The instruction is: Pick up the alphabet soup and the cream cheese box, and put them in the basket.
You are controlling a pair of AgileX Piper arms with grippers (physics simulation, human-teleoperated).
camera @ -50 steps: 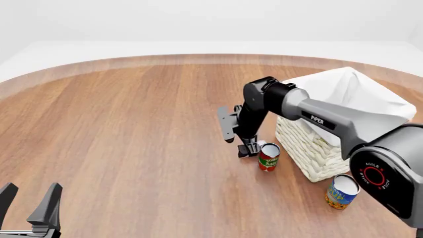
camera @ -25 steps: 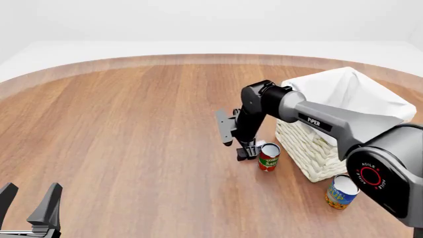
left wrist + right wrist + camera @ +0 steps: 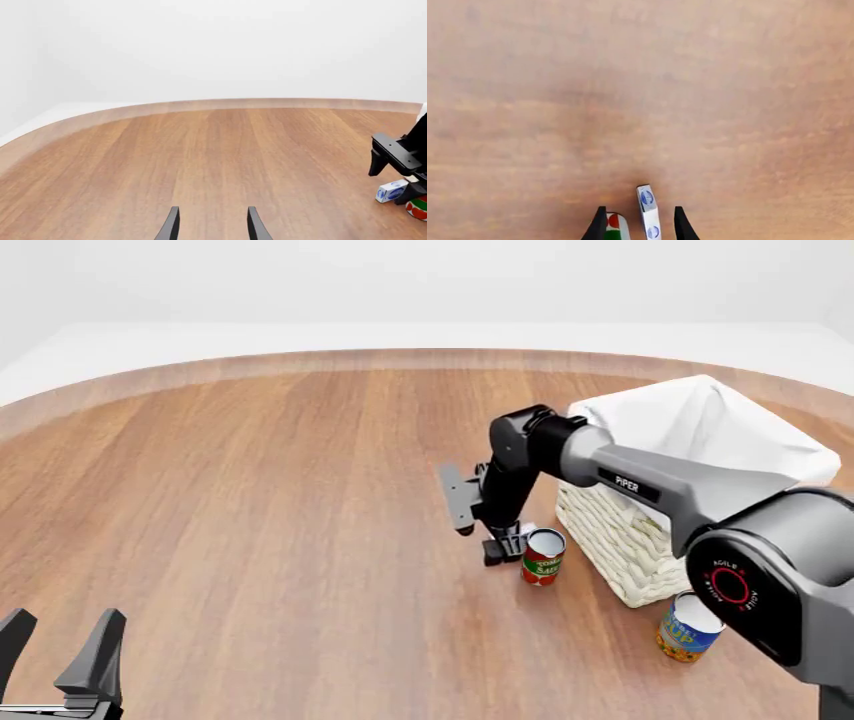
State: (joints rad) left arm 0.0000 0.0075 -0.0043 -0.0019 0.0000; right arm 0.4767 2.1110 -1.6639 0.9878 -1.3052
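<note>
The cream cheese box (image 3: 648, 215) stands on edge on the table between my right gripper's (image 3: 639, 209) open fingers. It also shows in the left wrist view (image 3: 391, 190). In the front view my right gripper (image 3: 499, 546) points down at the table, hiding the box, just left of the basket (image 3: 627, 530). The alphabet soup (image 3: 690, 626) stands at the basket's near corner, apart from both grippers. My left gripper (image 3: 67, 620) is open and empty at the near left; it also shows in the left wrist view (image 3: 212, 210).
A slim red-and-green can (image 3: 542, 556) stands right next to the right gripper, between it and the basket; part of it shows between the fingers (image 3: 616, 224). The wooden table's curved far edge (image 3: 400, 358) runs across the back.
My right gripper has sunk slightly toward the table beside the red-and-green can. The left arm has not moved.
</note>
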